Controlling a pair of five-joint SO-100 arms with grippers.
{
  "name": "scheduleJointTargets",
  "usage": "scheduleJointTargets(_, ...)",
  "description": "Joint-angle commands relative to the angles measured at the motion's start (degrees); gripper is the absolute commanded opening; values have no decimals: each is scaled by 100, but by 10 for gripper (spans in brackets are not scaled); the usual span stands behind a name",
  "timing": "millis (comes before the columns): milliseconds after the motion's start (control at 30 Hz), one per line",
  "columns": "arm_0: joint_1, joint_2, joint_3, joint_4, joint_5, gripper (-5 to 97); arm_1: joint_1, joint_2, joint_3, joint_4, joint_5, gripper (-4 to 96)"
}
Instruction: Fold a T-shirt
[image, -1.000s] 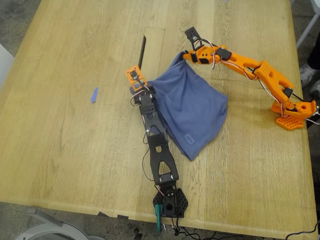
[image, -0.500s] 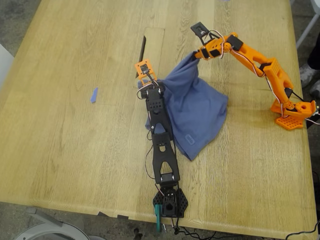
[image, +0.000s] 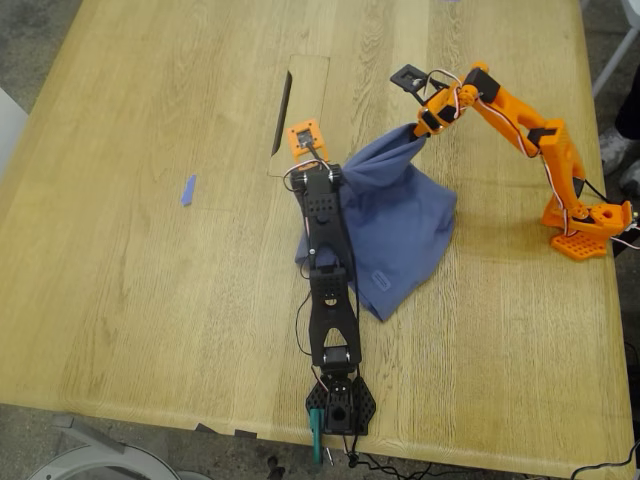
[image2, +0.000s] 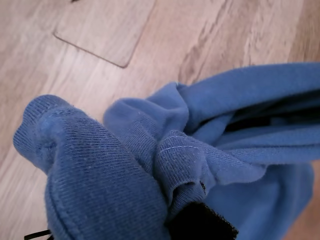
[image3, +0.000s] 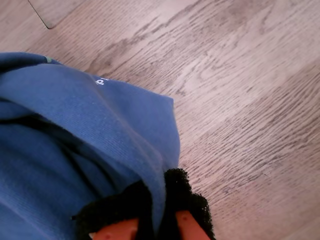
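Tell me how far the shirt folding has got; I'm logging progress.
Done: my first tool and my second tool each pinch an edge of the T-shirt. In hand: that edge hangs raised above the table, the rest bunched below. Left: no neat fold shows yet; laying it over and flattening remain.

T-shirt (image: 395, 225) on table (image: 150, 250).

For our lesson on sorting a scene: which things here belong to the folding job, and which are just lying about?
Belongs to the job:
- slate-blue cotton T-shirt
- my first gripper, black arm
- my second gripper, orange arm

Just lying about:
- small blue strip
- light wooden table
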Motion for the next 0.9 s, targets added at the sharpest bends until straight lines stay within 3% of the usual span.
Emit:
scheduleJointTargets(0,176,1696,773,149,-88,-2,-44,782,483,53,53,-1)
scheduleJointTargets(400,817,3208,3015,149,-132,-2,-475,1907,2443,44,167,-1)
scheduleJointTargets(867,2382,4755,5449,105,-202,-2,-861,3287,4896,-264,167,-1)
